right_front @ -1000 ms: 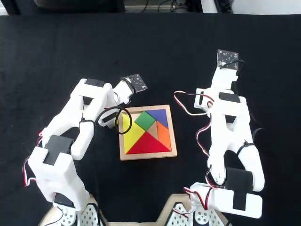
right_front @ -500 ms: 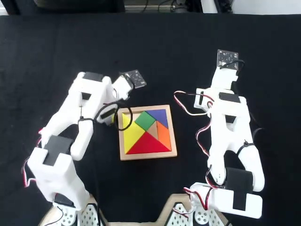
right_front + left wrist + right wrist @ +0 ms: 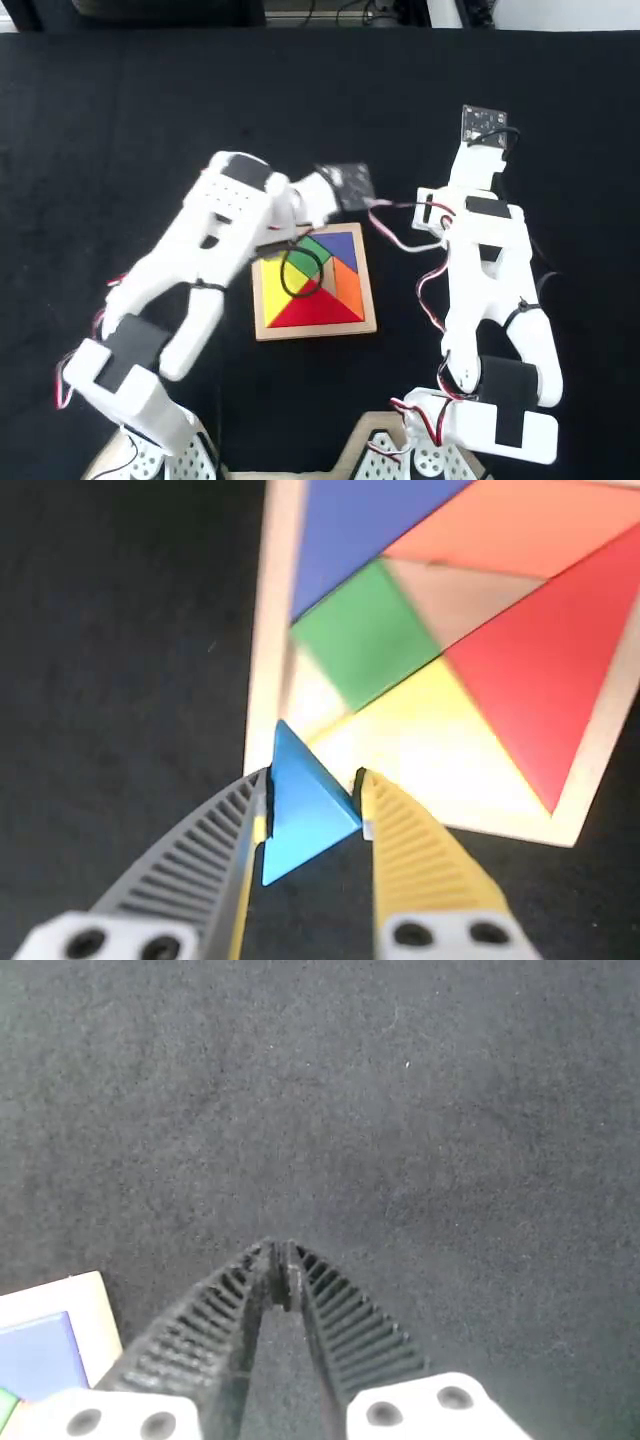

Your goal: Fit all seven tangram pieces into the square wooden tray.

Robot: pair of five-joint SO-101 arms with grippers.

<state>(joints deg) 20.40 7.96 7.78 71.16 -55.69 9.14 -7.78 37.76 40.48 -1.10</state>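
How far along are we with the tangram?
Done: five pieces lie in the tray. In hand: the left hand grips the light-blue triangle at the tray's edge. Left: seat it, probably in the pale gap beside the green square, then fit the seventh piece.

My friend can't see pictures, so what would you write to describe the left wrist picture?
The left gripper pinches a small light-blue triangular piece between its fingers, by the rim of the square wooden tray, which holds a green square, a red triangle and other coloured pieces.
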